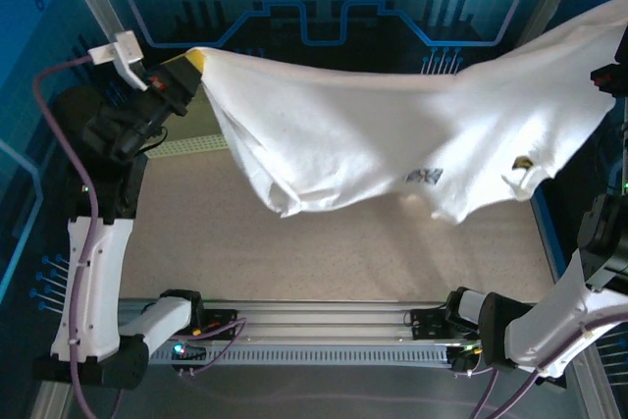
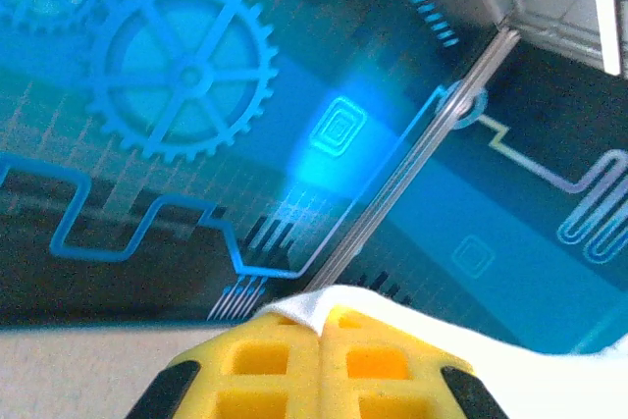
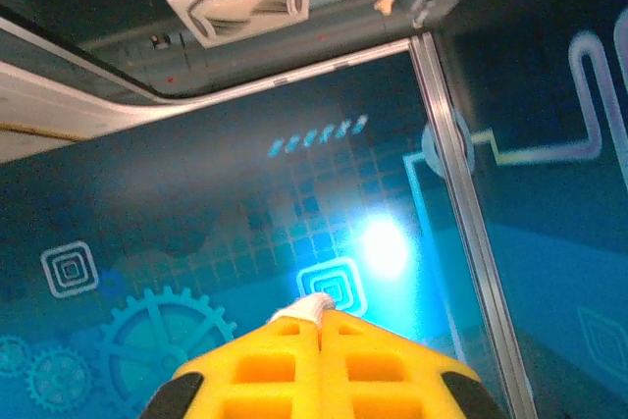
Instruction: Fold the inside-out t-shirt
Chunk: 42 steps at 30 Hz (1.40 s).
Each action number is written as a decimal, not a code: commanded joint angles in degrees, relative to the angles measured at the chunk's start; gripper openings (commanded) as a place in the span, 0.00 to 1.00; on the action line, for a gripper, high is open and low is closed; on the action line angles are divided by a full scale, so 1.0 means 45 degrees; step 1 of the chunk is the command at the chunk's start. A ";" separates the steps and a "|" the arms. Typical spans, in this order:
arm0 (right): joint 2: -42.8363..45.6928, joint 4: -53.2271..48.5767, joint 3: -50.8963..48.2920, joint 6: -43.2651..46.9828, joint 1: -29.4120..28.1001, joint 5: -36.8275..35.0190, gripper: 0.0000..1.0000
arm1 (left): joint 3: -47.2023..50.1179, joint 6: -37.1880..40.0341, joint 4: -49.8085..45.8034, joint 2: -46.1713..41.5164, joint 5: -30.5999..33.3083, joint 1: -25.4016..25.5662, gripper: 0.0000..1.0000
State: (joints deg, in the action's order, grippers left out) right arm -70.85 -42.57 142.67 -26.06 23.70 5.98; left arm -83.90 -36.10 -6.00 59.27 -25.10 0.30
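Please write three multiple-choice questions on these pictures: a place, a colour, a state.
1. Where is the white soft cloth t-shirt, relative to the beige table?
A) flat on it
B) above it, held between left gripper and right gripper
C) under it
2. What colour are the gripper fingers?
A) yellow
B) red
C) green
3. The right gripper is:
A) wide open
B) shut on the t-shirt
C) shut on nothing
1 B: it hangs stretched. 2 A: seen in both wrist views. 3 B: white cloth pinched at its tips.
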 commanded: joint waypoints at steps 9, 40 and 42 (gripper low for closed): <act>-0.3573 0.1279 -0.3280 0.0853 -0.1918 0.0326 0.00 | 0.0036 -0.0750 -0.0578 0.5640 -0.0672 -0.0077 0.00; -0.0227 0.0585 -1.7892 -0.1501 -1.0077 -0.1683 0.77 | 0.5561 0.0993 -0.9429 0.4477 0.8439 0.6528 0.70; -0.0511 0.1138 -1.8891 -0.2114 -1.1084 -0.1553 0.77 | 0.5967 0.0894 -0.9395 0.4743 0.8531 0.7012 0.71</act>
State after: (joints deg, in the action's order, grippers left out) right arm -71.68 -40.93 62.59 -29.78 -21.96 -1.45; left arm -59.57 -31.20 -44.73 79.77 8.03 30.06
